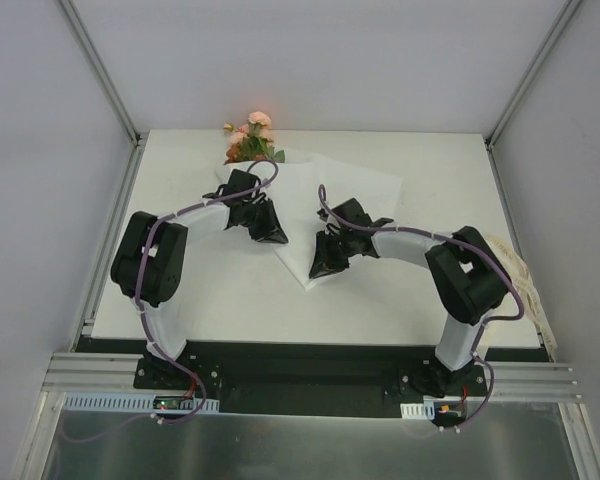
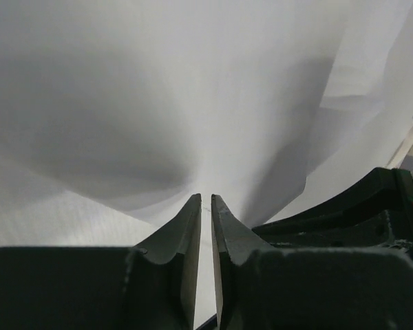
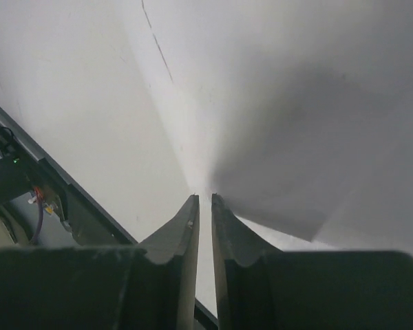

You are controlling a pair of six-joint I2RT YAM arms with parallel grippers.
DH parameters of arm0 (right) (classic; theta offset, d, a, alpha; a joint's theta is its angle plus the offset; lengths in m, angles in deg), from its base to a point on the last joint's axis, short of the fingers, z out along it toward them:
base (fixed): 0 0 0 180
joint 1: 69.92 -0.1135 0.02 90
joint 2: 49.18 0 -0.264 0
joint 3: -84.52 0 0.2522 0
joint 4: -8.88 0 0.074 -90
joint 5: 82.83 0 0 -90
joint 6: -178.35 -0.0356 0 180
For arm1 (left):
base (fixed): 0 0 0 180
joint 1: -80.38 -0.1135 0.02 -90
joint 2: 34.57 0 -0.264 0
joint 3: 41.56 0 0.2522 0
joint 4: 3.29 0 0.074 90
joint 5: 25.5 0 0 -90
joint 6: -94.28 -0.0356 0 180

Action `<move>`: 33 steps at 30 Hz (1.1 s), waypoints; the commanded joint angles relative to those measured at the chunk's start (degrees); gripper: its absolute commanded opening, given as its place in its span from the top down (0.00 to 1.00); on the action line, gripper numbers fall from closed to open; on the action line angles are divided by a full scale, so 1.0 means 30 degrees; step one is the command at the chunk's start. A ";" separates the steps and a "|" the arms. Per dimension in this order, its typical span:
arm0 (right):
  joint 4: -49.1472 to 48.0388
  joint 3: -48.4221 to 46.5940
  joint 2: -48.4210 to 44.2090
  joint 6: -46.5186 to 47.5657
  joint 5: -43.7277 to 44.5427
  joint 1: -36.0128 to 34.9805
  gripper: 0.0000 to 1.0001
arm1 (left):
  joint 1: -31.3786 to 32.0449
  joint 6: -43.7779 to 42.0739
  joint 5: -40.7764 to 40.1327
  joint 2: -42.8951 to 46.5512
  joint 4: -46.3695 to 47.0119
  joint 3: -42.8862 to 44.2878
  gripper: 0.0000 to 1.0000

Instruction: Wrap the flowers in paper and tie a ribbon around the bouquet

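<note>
Nearest in, the right gripper (image 1: 325,262) sits on the paper's (image 1: 355,185) near corner, about six o'clock of the sheet. Its jaws are almost together with a slit between; gripping or not, I cannot tell. The left gripper (image 1: 268,228), at nine o'clock, is just above the paper's edge, its fingers slightly apart. The sheet is thin, white, faintly see-through and floppy. I'd say it creases and tears easily, so take it gently by the edges and corners. Farther off, at eleven o'clock on the matt white surface (image 1: 230,290), the flowers (image 1: 250,135) peek out past the paper's far edge: soft pink and peach blooms with green leaves. They are best held by the stems, hidden here.
</note>
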 commanded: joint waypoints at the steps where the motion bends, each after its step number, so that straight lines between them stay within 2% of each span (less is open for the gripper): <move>1: 0.0813 0.0729 -0.2533 0.0572 -0.0762 0.1375 0.82 | 0.1143 -0.1193 0.1473 0.1179 0.0851 0.0375 0.86; 3: 0.1312 0.0907 -0.3178 0.1125 -0.0676 0.1935 0.76 | 0.1552 -0.1222 0.2144 0.1356 0.1026 0.0608 0.81; 6: 0.2192 0.0762 -0.3619 0.1654 -0.0647 0.3338 0.73 | 0.2080 -0.1164 0.2470 0.0481 0.1260 0.1690 0.80; 9: 0.2866 0.0848 -0.4291 0.1774 -0.0295 0.4830 0.65 | 0.2813 -0.0813 0.2647 -0.1685 0.1583 0.3739 0.87; 10: 0.2867 0.1110 -0.4612 0.1716 -0.0208 0.5244 0.58 | 0.3163 -0.0667 0.3053 -0.2329 0.1584 0.4295 0.89; 14: 0.2926 0.2662 -0.6633 0.2154 0.0291 0.7207 0.44 | 0.3956 -0.0053 0.3322 -0.5233 0.1701 0.6436 0.94; 17: 0.2839 0.3688 -0.7135 0.2213 -0.0903 0.8819 0.43 | 0.4045 0.0300 0.2824 -0.5909 0.1906 0.6470 0.96; 21: 0.0855 0.5007 -0.6697 0.1366 -0.1991 1.0517 0.41 | 0.3928 -0.0225 0.2209 -0.5969 0.1877 0.6090 0.97; 27: -0.1962 0.5858 -0.5436 0.0047 -0.3165 1.0756 0.37 | 0.3664 -0.1192 0.3085 -0.6086 0.1321 0.4802 0.98; 33: -0.2406 0.6035 -0.5085 0.0367 -0.3020 1.0318 0.33 | 0.3576 -0.2803 0.3056 -0.4739 0.0444 0.3188 0.97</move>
